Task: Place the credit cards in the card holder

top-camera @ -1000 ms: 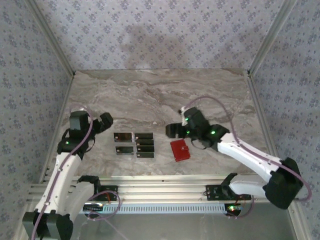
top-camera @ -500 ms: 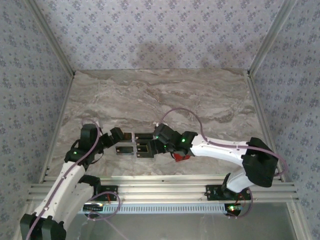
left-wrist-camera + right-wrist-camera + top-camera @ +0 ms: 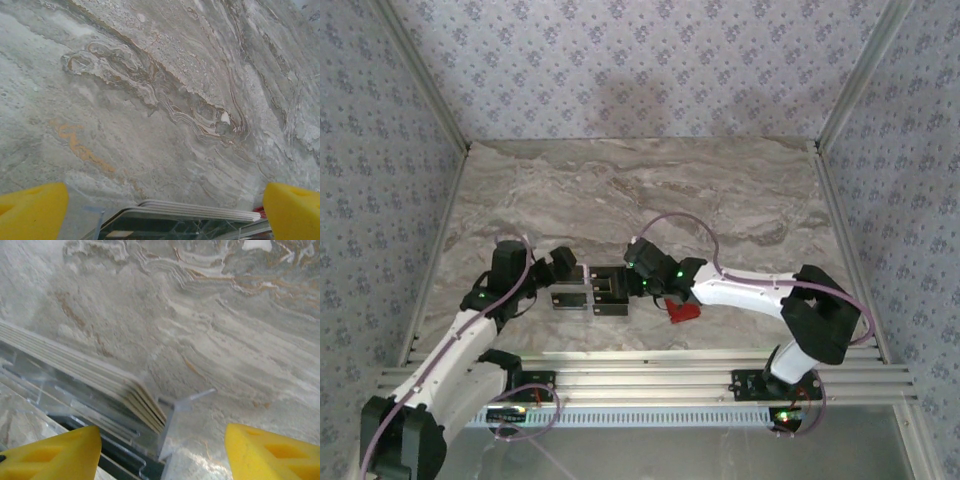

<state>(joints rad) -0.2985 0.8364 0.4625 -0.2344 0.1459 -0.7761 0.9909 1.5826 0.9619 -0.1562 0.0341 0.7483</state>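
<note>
The left gripper [image 3: 165,212] and right gripper [image 3: 162,452] both stand open over the credit cards [image 3: 570,298]; the red card holder [image 3: 682,312] lies nearby.

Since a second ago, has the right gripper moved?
Yes. The right gripper has swung left across the table, from the far side of the red card holder to the right-hand column of credit cards.

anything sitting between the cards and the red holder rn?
No loose item that I can see. The right arm itself reaches across the gap: its wrist overhangs part of the card holder, with the right gripper open at the credit cards, beside a clear plastic bracket.
</note>
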